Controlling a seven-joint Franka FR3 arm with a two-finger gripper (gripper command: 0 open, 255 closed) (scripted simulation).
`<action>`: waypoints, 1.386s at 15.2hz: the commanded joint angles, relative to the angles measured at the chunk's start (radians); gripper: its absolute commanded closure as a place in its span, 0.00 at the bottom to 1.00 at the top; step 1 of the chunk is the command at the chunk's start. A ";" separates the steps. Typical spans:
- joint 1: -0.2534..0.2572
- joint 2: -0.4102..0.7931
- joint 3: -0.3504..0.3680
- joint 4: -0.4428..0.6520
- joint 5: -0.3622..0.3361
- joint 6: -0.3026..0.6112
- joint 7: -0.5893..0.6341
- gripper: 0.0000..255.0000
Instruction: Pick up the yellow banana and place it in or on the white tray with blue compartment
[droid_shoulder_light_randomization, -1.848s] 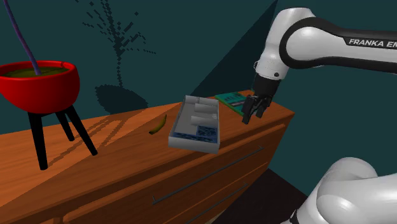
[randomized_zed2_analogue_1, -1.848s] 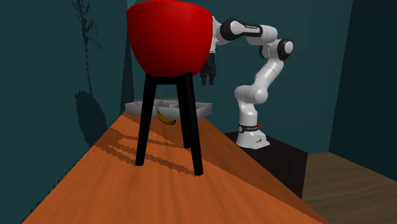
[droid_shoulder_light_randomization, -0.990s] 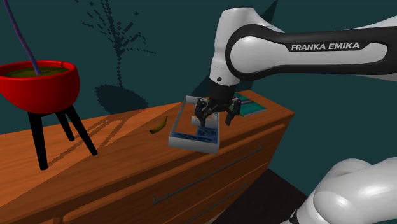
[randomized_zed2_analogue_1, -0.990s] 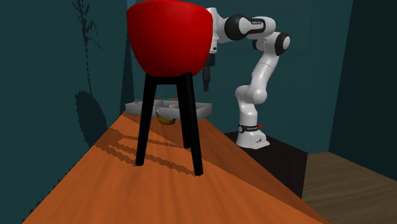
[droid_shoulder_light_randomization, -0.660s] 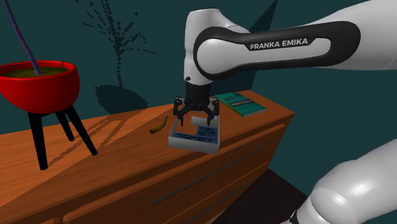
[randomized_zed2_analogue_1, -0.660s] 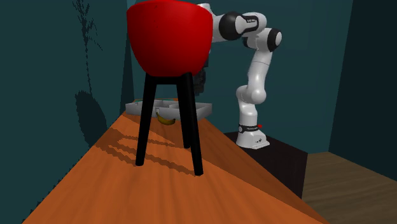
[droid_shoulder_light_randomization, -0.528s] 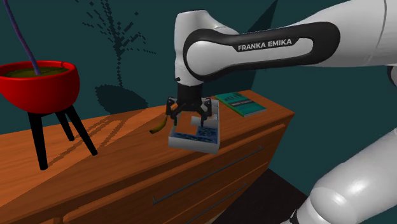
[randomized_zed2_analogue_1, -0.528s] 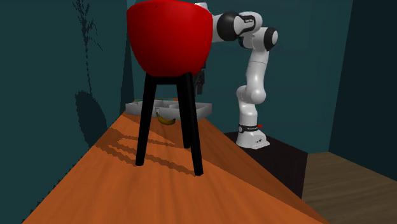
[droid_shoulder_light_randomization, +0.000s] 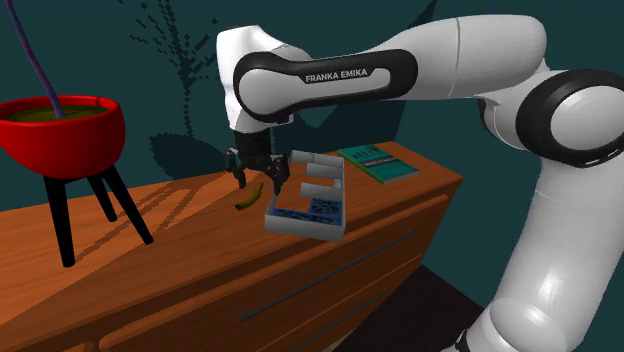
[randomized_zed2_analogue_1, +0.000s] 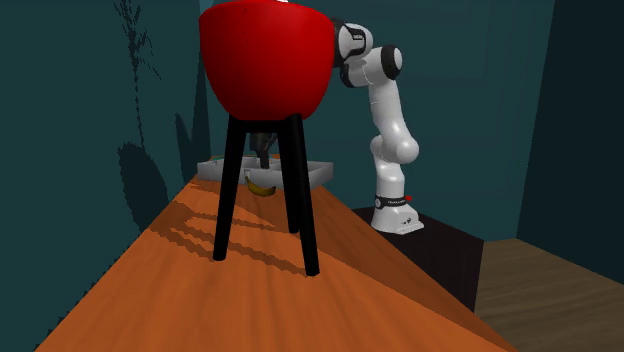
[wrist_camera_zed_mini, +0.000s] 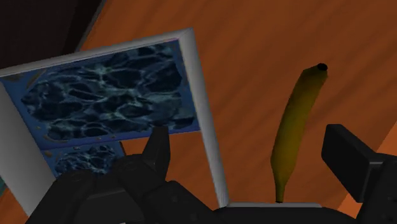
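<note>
End effector (droid_shoulder_light_randomization: 256, 180), fingers wide apart, hovers above the banana (droid_shoulder_light_randomization: 249, 196), which lies on the tabletop (droid_shoulder_light_randomization: 180, 255) just beside the tray (droid_shoulder_light_randomization: 305, 225). Step in hand: pre-grasp approach. Next: descend, straddle the banana clear of the tray rim, close.

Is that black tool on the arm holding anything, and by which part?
Nothing. The tool is open, and the banana lies between its fingers, untouched.
</note>
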 joint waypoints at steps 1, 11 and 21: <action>0.058 0.124 -0.018 0.134 -0.071 -0.051 0.116 0.00; 0.092 0.216 -0.058 0.150 -0.115 0.001 0.199 0.00; 0.092 0.216 -0.058 0.150 -0.115 0.001 0.199 1.00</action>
